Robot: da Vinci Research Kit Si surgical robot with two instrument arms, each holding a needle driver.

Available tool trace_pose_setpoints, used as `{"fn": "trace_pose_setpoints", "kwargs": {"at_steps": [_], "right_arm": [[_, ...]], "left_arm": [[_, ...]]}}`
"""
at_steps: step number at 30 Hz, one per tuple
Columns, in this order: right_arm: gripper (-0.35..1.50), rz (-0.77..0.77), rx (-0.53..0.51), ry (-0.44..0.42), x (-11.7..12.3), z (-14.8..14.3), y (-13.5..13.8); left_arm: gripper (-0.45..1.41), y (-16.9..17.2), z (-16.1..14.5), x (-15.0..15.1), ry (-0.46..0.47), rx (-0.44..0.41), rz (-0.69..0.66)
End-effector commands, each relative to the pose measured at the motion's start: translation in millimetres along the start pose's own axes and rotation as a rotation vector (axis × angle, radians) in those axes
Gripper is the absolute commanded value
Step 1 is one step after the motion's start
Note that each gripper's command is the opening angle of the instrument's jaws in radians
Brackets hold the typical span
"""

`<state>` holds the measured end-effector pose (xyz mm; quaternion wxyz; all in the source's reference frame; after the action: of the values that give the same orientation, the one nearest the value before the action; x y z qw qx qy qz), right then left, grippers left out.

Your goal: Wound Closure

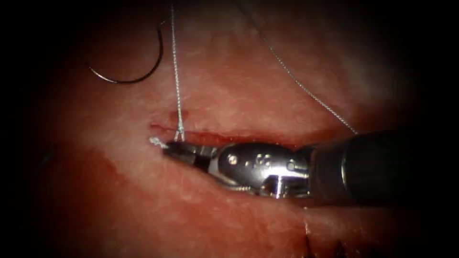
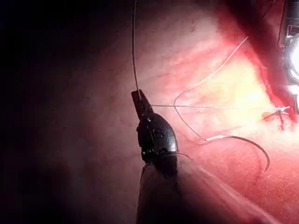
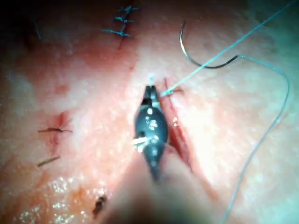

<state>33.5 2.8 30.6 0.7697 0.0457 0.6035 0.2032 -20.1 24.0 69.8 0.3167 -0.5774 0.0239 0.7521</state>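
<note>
While the needle [image 1: 138, 67] lies free on the tissue [image 1: 248, 91], the right tool [image 1: 179, 150] is clenched on the thread end [image 1: 155, 141] and the left tool [image 2: 138, 99] grips the thread [image 1: 177, 71].

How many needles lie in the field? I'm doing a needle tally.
1: a curved needle lies free on the tissue, left of the thread, beyond the cut; neither tool holds it. Others may be hidden.

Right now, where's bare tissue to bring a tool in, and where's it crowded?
Bare: tissue below the cut, left of the right tool. Crowded: the cut's left end, where that tool grips the thread tail; above, taut thread held by the left tool, loose needle alongside.
</note>
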Motion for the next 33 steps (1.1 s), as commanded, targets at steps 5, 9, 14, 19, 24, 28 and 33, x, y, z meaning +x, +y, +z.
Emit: {"fn": "trace_pose_setpoints", "kwargs": {"at_steps": [5,9,14,19,24,28,33], "right_arm": [[-0.35,-0.012,0.005,0.013,-1.2,1.0,-2.1],[-0.35,-0.017,0.005,0.021,-1.2,1.7,-3.1],[-0.35,-0.023,0.03,-0.001,-1.3,2.5,-4.5],[-0.35,-0.03,0.044,-0.011,-1.9,2.5,-5.3],[-0.35,-0.03,0.038,-0.021,-2.4,2.1,-5.7],[-0.35,-0.032,0.032,-0.029,-2.5,1.7,-5.7],[-0.35,-0.034,0.04,-0.046,-3.7,1.4,-6.8]], "left_arm": [[-0.45,-0.5,1.8,-0.4,-0.015,0.013,0.044],[-0.45,-1.7,2.3,-0.1,-0.03,0.042,0.051],[-0.45,-2.6,2.6,-0.1,-0.058,0.066,0.056],[-0.45,-2.4,2.6,-0.3,-0.073,0.08,0.064],[-0.45,-2.4,2.6,-0.3,-0.08,0.092,0.087],[-0.45,-2.8,2.6,0.1,-0.09,0.097,0.1],[-0.45,-3.1,2.7,0.4,-0.092,0.106,0.102]]}}
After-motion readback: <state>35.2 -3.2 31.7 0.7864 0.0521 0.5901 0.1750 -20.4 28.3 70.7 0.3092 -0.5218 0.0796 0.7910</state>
